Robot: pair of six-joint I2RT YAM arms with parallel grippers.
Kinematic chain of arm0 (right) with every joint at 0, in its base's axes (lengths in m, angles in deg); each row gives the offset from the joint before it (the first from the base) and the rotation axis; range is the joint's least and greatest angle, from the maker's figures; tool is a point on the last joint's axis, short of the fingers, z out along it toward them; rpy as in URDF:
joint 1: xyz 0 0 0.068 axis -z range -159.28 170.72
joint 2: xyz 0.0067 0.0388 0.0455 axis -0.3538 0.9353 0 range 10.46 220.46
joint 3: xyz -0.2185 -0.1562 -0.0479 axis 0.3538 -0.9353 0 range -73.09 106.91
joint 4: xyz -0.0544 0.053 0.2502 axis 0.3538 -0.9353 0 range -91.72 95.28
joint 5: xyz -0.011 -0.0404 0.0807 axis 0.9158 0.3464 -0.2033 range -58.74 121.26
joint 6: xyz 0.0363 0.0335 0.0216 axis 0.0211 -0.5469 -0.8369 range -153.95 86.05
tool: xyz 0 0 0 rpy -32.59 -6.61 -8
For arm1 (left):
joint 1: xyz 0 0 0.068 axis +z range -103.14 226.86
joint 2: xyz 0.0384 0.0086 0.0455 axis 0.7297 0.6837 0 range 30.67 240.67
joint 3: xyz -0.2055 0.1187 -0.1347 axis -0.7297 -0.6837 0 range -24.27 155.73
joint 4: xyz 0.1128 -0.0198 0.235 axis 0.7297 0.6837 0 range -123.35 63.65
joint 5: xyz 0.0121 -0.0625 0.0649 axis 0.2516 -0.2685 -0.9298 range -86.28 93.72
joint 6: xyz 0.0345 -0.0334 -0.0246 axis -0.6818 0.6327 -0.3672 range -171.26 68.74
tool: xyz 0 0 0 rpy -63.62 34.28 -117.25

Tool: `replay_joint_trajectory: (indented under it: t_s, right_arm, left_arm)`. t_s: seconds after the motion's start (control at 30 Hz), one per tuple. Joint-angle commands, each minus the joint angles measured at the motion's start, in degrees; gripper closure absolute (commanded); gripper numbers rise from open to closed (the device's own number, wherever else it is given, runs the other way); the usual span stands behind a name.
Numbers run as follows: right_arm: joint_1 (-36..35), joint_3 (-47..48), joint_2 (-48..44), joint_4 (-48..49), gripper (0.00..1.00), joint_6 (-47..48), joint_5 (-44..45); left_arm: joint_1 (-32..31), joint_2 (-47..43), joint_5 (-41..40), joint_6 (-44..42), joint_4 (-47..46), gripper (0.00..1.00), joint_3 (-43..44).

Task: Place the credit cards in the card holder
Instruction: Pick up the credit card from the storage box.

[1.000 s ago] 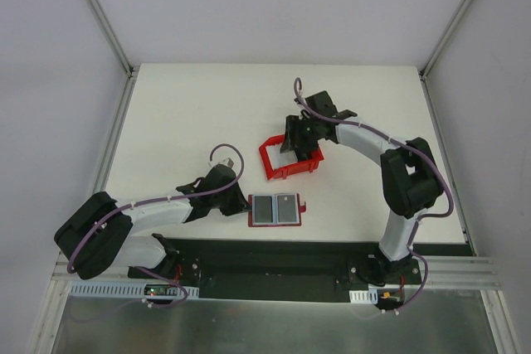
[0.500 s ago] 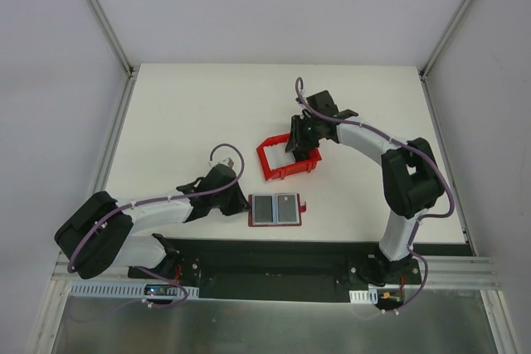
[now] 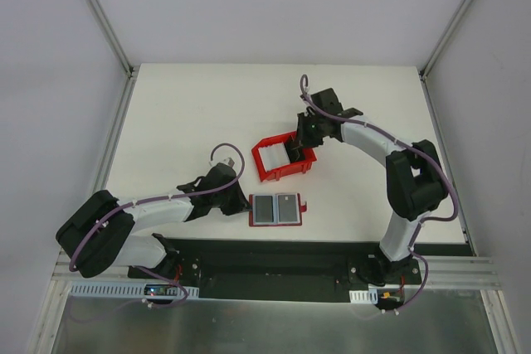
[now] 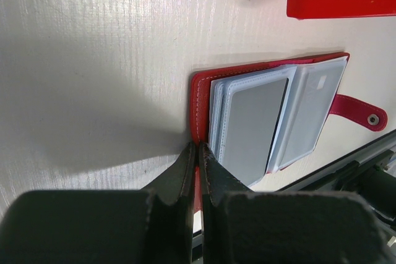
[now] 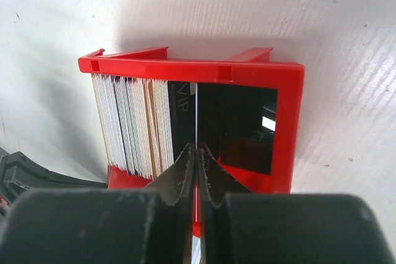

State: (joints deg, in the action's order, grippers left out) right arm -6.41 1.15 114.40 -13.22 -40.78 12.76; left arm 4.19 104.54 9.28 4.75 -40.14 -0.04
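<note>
While the right gripper (image 5: 197, 148) pinches one credit card (image 5: 196, 109) edge-on in the red bin (image 5: 192, 69), a shallow hold could drop it. The left gripper (image 4: 198, 149) clamps the card holder (image 4: 198, 94).

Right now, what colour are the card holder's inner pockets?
Pale blue-grey pockets inside the red card holder; the left wrist view shows it best.

Credit cards (image 5: 133, 131) upright in bin (image 3: 286, 172), card holder (image 3: 276, 210) in front, on table (image 3: 191, 113)
</note>
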Motion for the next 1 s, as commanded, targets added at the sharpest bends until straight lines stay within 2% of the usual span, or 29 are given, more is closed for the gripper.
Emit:
replay_joint_trajectory:
  t_s: [0.0,0.3,0.4,0.53,0.73,0.97]
  right_arm:
    - [0.33,2.49,-4.62,-1.8,0.99,1.82,3.11]
    - [0.42,0.22,-14.01,-1.63,1.0,3.75,7.95]
    - [0.24,-4.79,-20.68,0.13,1.0,1.74,8.39]
    - [-1.51,-17.51,-32.55,4.96,0.99,-5.88,8.83]
    - [-8.62,-32.38,-46.18,7.07,1.0,-16.0,13.31]
    - [-17.94,-41.27,-44.45,12.16,1.0,-21.99,18.15]
  left_arm:
    - [0.4,0.67,-1.08,-1.96,4.15,1.0,-0.5]
    - [0.31,-0.04,-0.91,-2.22,4.24,1.0,-0.76]
    - [0.31,-0.21,-0.73,-2.31,4.24,1.0,-0.76]
    - [0.4,-0.3,-0.64,-2.4,4.24,1.0,-0.59]
    - [0.31,-0.39,0.24,-1.96,4.15,1.0,-0.94]
    - [0.31,-1.09,1.03,-1.43,4.24,1.0,-1.73]
